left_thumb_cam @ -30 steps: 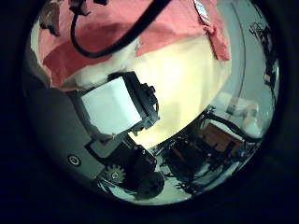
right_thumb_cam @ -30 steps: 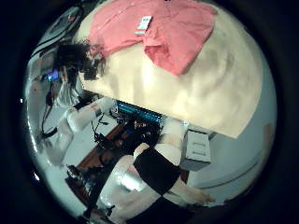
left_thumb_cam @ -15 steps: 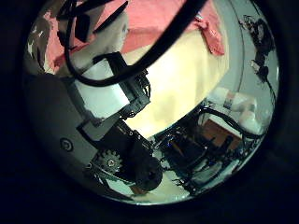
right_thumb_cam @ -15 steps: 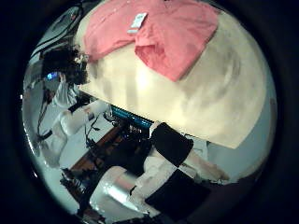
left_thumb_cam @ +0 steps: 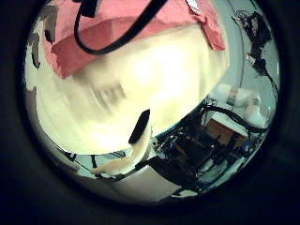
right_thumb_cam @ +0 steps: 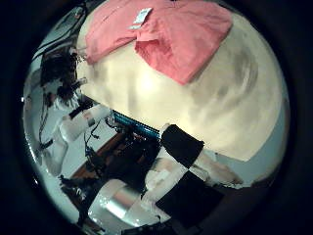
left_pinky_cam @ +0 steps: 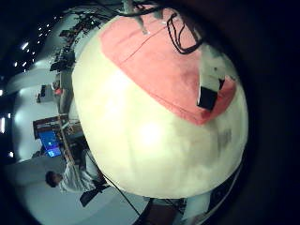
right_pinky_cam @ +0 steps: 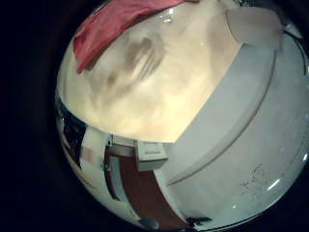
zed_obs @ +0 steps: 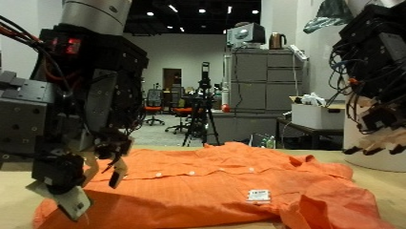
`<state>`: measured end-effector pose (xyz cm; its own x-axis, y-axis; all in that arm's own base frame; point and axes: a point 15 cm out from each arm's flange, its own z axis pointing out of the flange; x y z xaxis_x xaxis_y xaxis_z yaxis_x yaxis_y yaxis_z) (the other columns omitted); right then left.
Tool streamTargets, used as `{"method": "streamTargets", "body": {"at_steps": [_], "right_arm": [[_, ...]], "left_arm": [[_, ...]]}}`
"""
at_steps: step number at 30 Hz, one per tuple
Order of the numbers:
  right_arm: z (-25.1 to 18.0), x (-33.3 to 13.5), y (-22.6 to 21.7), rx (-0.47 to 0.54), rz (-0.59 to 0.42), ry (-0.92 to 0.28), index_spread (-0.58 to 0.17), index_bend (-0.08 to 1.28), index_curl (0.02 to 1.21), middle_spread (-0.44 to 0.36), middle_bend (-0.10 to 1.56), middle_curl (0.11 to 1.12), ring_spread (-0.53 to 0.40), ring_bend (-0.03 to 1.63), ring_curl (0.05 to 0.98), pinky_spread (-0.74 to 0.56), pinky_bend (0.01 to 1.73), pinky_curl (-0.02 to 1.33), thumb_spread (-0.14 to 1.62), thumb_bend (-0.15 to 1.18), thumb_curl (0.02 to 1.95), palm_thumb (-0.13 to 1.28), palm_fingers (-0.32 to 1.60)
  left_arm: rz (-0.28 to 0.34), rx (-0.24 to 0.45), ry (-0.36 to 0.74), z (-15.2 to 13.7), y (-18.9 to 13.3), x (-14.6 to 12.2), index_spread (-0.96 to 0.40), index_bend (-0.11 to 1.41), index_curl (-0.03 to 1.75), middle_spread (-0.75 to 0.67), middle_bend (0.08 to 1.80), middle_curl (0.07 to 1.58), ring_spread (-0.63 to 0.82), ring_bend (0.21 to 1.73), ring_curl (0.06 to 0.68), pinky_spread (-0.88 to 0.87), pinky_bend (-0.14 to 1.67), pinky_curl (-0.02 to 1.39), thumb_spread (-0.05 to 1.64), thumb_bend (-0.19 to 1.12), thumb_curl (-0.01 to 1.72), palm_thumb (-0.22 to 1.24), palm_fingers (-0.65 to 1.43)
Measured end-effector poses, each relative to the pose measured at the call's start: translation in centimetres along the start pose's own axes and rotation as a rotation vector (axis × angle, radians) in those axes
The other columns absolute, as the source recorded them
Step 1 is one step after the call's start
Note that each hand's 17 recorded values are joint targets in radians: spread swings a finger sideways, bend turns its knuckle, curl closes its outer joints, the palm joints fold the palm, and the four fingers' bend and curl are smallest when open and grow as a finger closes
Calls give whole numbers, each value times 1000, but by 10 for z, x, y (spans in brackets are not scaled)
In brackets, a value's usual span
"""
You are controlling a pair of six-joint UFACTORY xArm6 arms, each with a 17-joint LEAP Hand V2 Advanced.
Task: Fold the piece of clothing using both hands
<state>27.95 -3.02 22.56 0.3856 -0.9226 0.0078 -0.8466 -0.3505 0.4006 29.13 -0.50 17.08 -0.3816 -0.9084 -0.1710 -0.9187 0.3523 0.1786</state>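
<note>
An orange button shirt (zed_obs: 215, 186) lies spread flat on the beige table (zed_obs: 12, 205), with a white label (zed_obs: 259, 196) on it. My left hand (zed_obs: 89, 162) hangs above the shirt's near corner, fingers relaxed and holding nothing. My right hand (zed_obs: 375, 119) hangs above the shirt's other side, fingers loose and empty. The shirt also shows in the left little finger side palm view (left_pinky_cam: 169, 66), the left thumb side palm view (left_thumb_cam: 122, 23), the right little finger side palm view (right_pinky_cam: 106, 29) and the right thumb side palm view (right_thumb_cam: 161, 34).
Grey cabinets (zed_obs: 260, 91) and a tripod (zed_obs: 203, 105) stand behind the table. Bare tabletop (right_thumb_cam: 196, 98) runs from the shirt to the table edge (right_thumb_cam: 147, 122).
In the left thumb side palm view the white and black thumb that filled the middle has swung down to the lower middle, leaving bare table above it. The right thumb side palm view has shifted slightly.
</note>
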Motion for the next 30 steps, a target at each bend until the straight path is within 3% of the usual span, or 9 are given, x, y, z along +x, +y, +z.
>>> {"method": "streamTargets", "body": {"at_steps": [9,16,19,23,25,30], "right_arm": [[0,0,0,0,3,-1,-308,165,293,-58,214,355,0,368,260,184,270,288,1118,-21,279,480,311],[3,-1,-2,-11,3,-6,-308,164,291,-47,217,361,3,373,260,184,270,286,1118,-21,280,480,312],[4,-1,-3,-11,5,-6,-308,165,291,-45,217,362,4,374,259,184,270,285,1118,-21,280,480,312],[6,-1,-4,-15,2,-7,-309,169,292,-44,215,363,5,374,258,184,270,284,1121,-21,276,475,313],[7,-1,-4,-17,2,-8,-312,168,294,-44,214,364,5,374,258,184,270,283,1122,-21,276,474,314],[9,-1,-6,-22,3,-9,-310,163,293,-44,228,368,2,385,257,184,259,279,1123,-21,275,474,328]], "left_arm": [[-5,16,0,12,-9,3,-133,178,481,-33,303,413,-18,753,296,-318,817,483,938,-21,307,340,168],[-20,-46,-26,32,-13,-1,-151,160,436,-181,411,429,-127,720,266,-441,849,457,955,-16,321,425,411],[-25,-59,-37,32,-16,-5,-211,180,432,-300,528,455,-236,726,256,-546,892,450,958,-21,323,446,639],[-27,-61,-40,30,-16,-6,-362,274,476,-462,736,508,-440,739,252,-659,889,433,974,-11,323,482,1095],[-28,-56,-40,27,-17,-6,-438,373,528,-494,832,558,-504,785,293,-680,894,449,997,-7,323,512,1266],[-8,-120,-67,21,-4,-10,-536,458,586,-526,921,596,-562,871,345,-714,902,461,1043,-15,314,546,1217]]}}
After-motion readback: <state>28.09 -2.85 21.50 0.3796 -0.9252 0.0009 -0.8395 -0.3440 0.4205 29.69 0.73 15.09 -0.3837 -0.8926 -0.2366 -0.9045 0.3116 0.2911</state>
